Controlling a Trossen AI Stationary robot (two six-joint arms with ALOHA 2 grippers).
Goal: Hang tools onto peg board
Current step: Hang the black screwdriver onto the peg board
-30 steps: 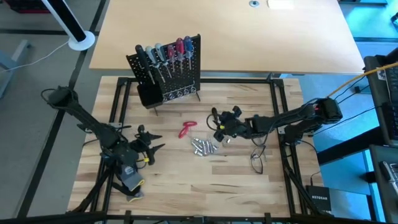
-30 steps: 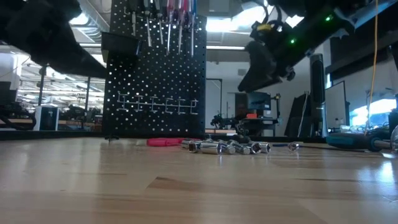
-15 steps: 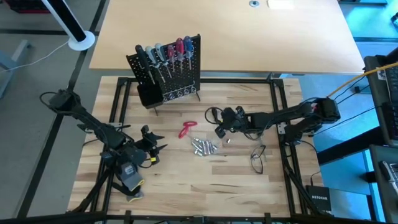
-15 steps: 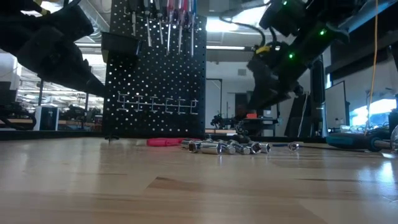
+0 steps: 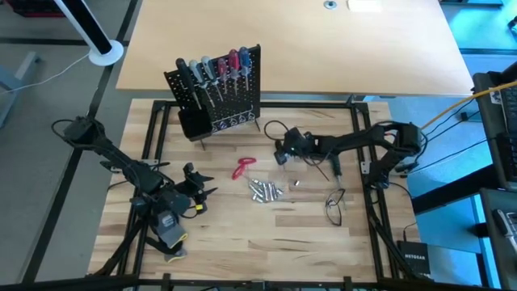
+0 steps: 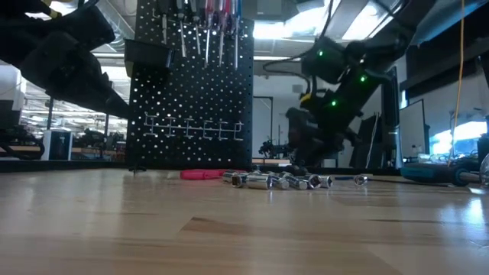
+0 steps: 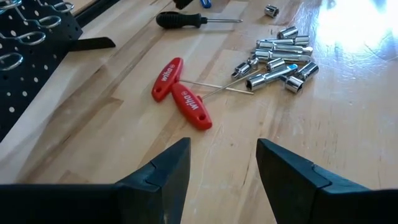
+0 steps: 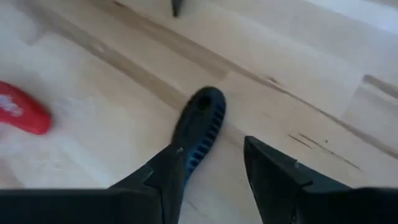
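Lying between right fingers (image 8: 273, 177): seemingly screwdriver (image 8: 200, 124)

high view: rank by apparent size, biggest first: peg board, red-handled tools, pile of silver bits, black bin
1. peg board, clearly largest.
2. black bin at its lower corner.
3. pile of silver bits.
4. red-handled tools.

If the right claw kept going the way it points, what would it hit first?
Most likely the black screwdriver handle on the wooden table: it lies right ahead of the open right claw. How far off is unclear.
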